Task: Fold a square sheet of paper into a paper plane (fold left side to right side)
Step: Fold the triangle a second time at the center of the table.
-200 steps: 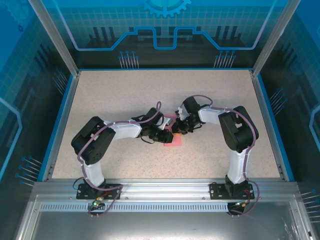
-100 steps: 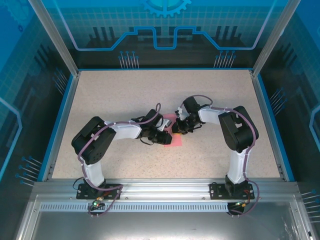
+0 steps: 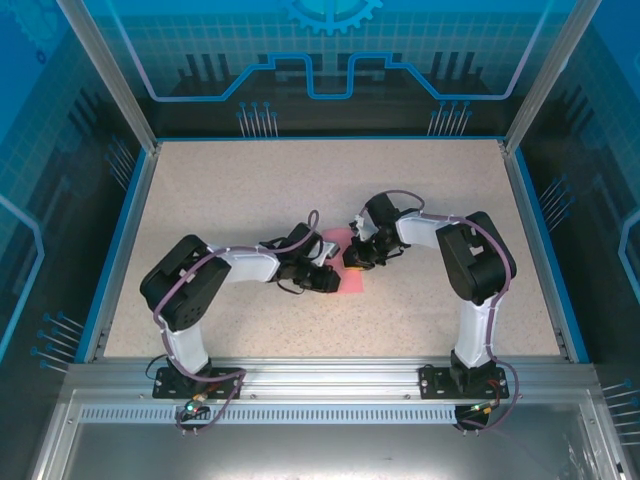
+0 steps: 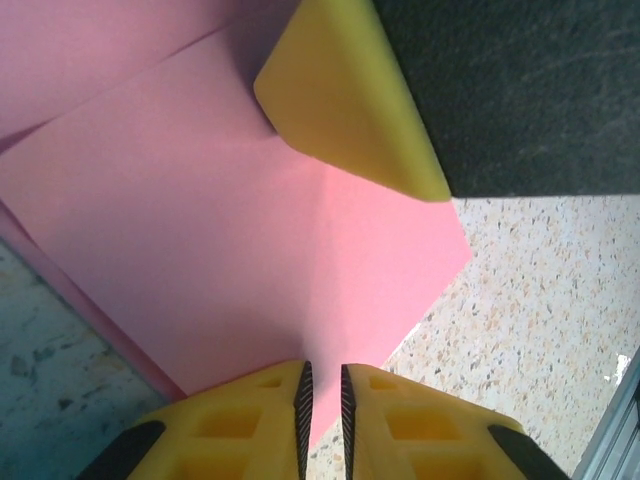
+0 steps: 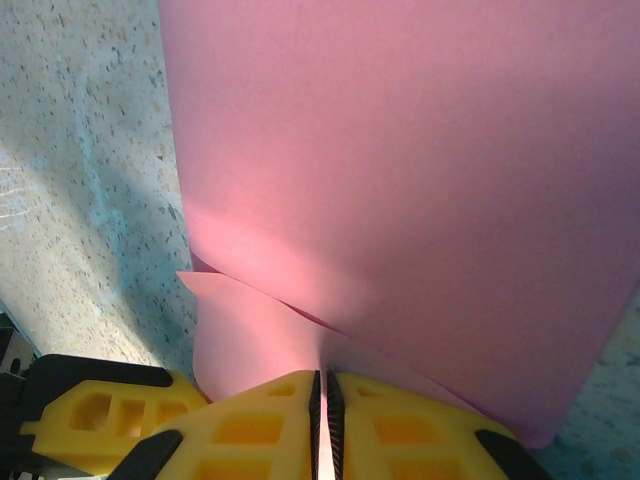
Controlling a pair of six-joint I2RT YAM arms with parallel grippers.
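right gripper (image 5: 322, 385) rests slightly open over the folded pink sheet (image 5: 400, 150); left gripper (image 4: 322, 375) sits narrowed over its corner, i can't tell if it grips.

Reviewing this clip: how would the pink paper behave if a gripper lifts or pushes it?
Probably floppy: layers of the pink paper bow apart beside the right gripper. Likely very light, being thin, so a push may slide it over the table. Its sharp folded edges suggest creases hold.

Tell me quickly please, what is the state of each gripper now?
Left gripper: still closing over the pink paper, at its near corner.
Right gripper: slightly open over the same paper, near its edge.
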